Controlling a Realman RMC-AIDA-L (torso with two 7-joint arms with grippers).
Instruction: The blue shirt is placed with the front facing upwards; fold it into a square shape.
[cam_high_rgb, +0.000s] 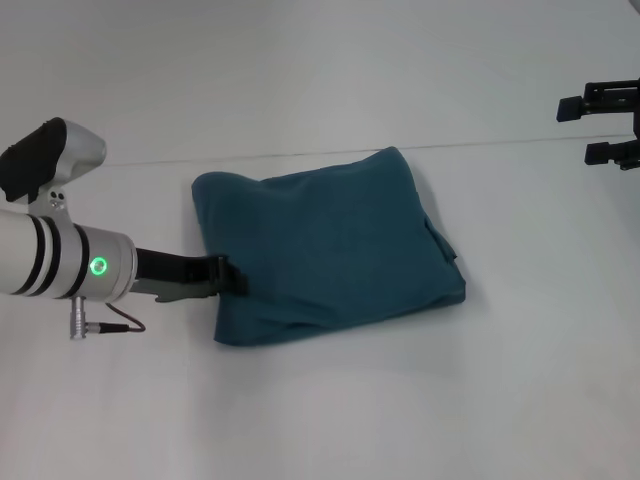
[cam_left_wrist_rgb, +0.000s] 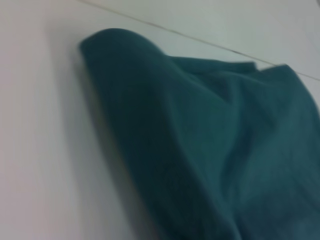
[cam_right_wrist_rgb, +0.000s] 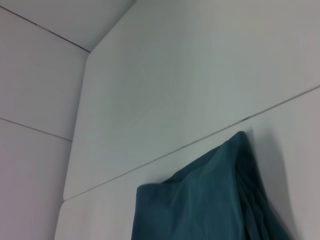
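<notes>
White tabletop (cam_high_rgb: 330, 420) bearing dark teal-blue cotton shirt (cam_high_rgb: 330, 245), folded roughly square. Left gripper (cam_high_rgb: 228, 276) at its left edge, grip unreadable; right gripper (cam_high_rgb: 610, 125) parked far right, apparently released. Best to grip the edge gently, square kept.

Your left arm reaches in from the left of the head view, its white wrist segment lying nearly level, a green ring light glowing on it. Its left end effector (cam_high_rgb: 228, 275) points toward the middle of the scene, dark fingers (cam_high_rgb: 190, 270) stretched low and close together. Your right end effector (cam_high_rgb: 612, 125) sits far off at the upper right edge, raised and well apart from the left one.
</notes>
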